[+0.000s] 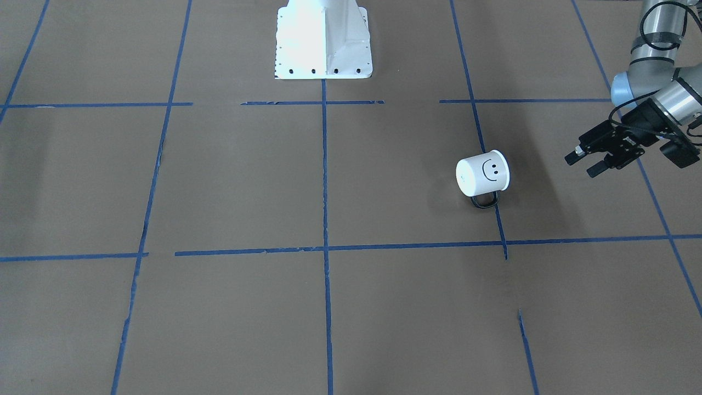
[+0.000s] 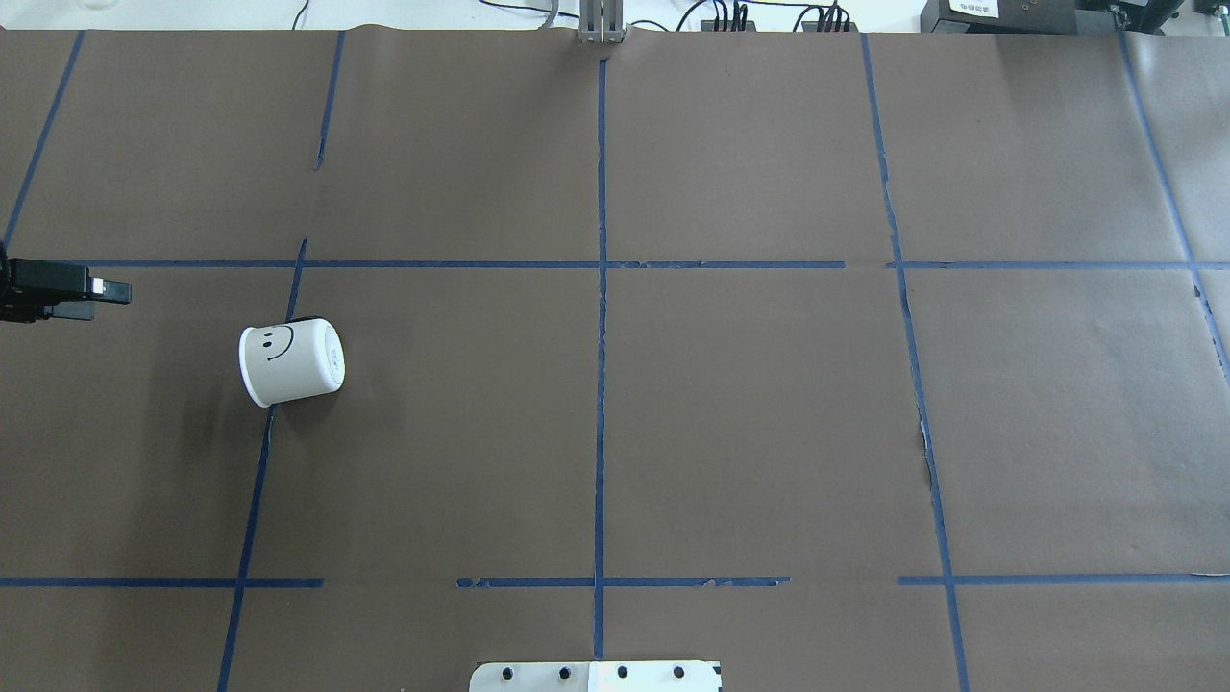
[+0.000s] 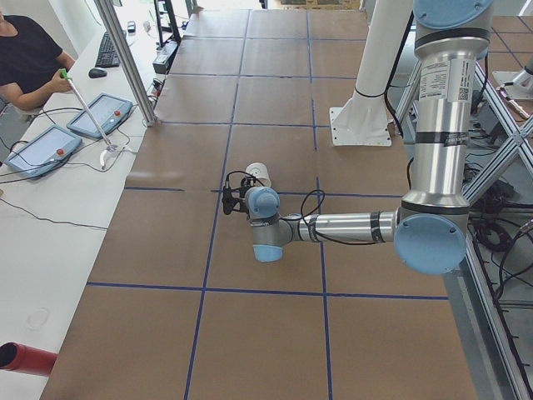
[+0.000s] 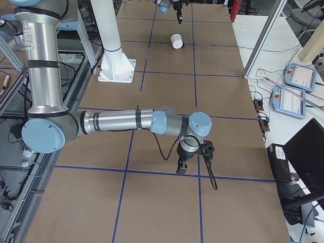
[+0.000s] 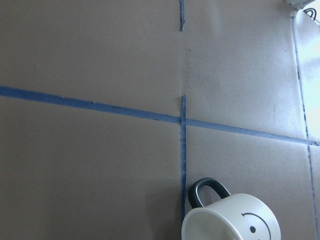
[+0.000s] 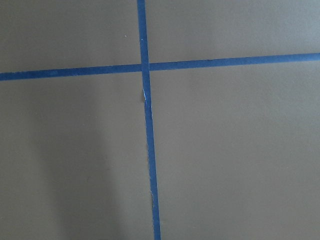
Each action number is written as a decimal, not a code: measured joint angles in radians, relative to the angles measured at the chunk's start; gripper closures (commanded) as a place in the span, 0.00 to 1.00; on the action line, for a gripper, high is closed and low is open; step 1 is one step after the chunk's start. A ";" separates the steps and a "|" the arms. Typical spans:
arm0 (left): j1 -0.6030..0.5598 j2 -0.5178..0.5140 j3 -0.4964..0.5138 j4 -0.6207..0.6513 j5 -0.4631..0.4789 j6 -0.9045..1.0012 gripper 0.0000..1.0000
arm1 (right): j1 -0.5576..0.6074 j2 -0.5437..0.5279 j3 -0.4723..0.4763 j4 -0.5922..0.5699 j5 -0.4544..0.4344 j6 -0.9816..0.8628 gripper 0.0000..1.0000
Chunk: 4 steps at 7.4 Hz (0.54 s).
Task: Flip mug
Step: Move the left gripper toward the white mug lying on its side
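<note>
the small white enamel-style mug [image 1: 482, 174] with the black smiley face lies on its side on the brown paper-covered table [image 1: 230, 181]. its flat bottom is turned toward the middle of the table, the face looks up, and its thin black loop handle [image 1: 485, 202] rests down on the paper on the side away from my base. it lies right across one of the blue tape lines [image 1: 324, 181] that mark the paper into a grid. my left claw [image 1: 584, 164] hangs near the mug's wide end, apart from it, its two black fingers spread with nothing between them; its wrist camera catches only the mug's end and the handle in the lower corner. my right claw [image 4: 181, 169] points down close over the paper near a tape crossing, well apart from the mug, and i cannot tell whether its fingers are spread or together. the white metal pedestal [image 1: 323, 44] stands bolted at my edge of the table. beyond the far edge a slanted aluminium frame post [image 3: 125, 58] rises, and a white side table [image 3: 50, 208] carries grey teach pendants [image 3: 37, 150] and cables, with a person in a black shirt [image 3: 25, 50] at it.
</note>
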 measured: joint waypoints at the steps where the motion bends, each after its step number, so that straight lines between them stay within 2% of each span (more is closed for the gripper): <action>1: 0.053 0.003 0.001 -0.063 0.072 -0.104 0.00 | 0.000 0.000 0.000 0.000 0.000 0.000 0.00; 3: 0.183 0.004 0.001 -0.156 0.273 -0.248 0.00 | 0.000 0.000 0.000 0.000 0.000 0.000 0.00; 4: 0.219 0.004 0.000 -0.179 0.337 -0.272 0.00 | 0.000 0.000 0.000 0.000 0.000 0.000 0.00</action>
